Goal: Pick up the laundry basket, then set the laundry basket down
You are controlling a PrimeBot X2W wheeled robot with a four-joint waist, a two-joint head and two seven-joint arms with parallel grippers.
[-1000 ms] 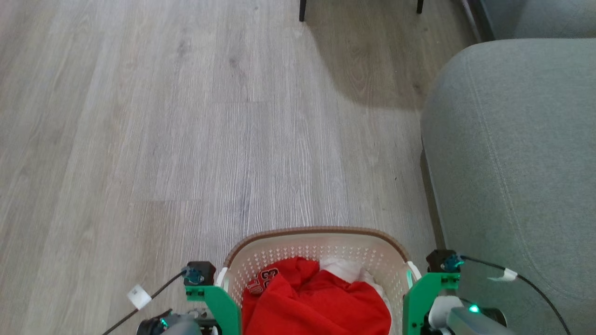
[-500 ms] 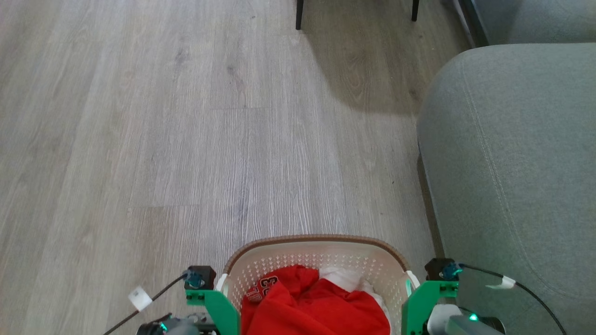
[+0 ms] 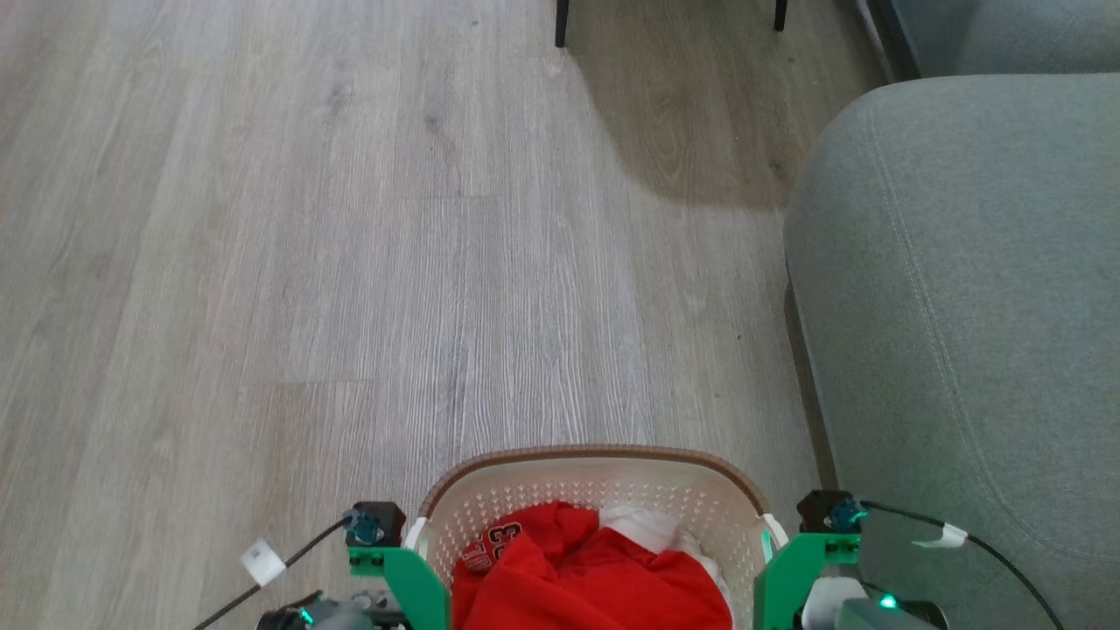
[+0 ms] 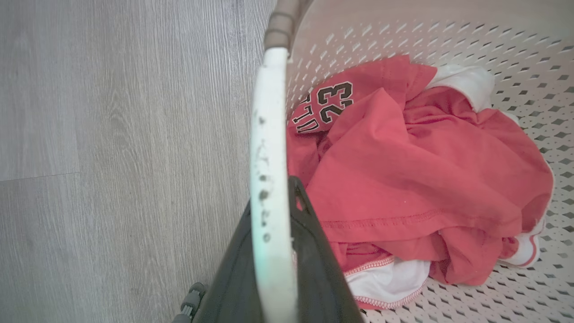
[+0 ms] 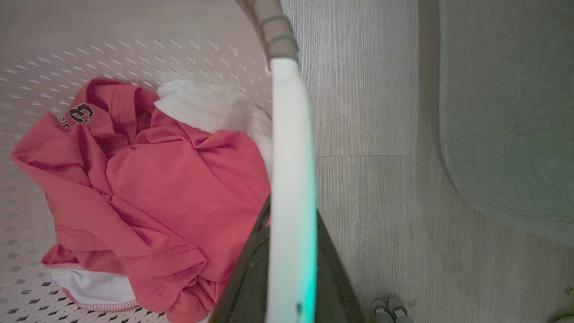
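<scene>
The left end effector (image 4: 273, 197) grips one white side handle (image 4: 269, 134) between its dark fingers, and the right end effector (image 5: 291, 215) is clamped the same way on the other handle. Between them sits the cream-white perforated plastic laundry basket (image 3: 595, 455) with a brown woven-look rim, holding red and white clothes (image 3: 595, 577). It is on the pale wood-plank floor (image 3: 350, 262), near a grey fabric sofa (image 3: 962, 306). I'd judge it resting there and being held. Next, both arms need to let go.

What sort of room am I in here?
Likely a home living room: a grey upholstered sofa at the right, wood-look plank floor, dark furniture legs ahead, and the laundry basket of red and white clothes.
</scene>
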